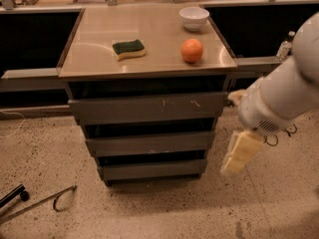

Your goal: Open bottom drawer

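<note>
Bottom drawer (152, 171) is seen shut, lowest of three fronts under the counter's (149, 39) front edge. Gripper (241, 153) is hung below and just outside the front right corner, clear of the drawer; its opening cannot be told, and nothing is seen held. Approach is judged in hand: next, the gripper must be brought left and slightly down to the drawer's top lip, then pulled outward.
</note>
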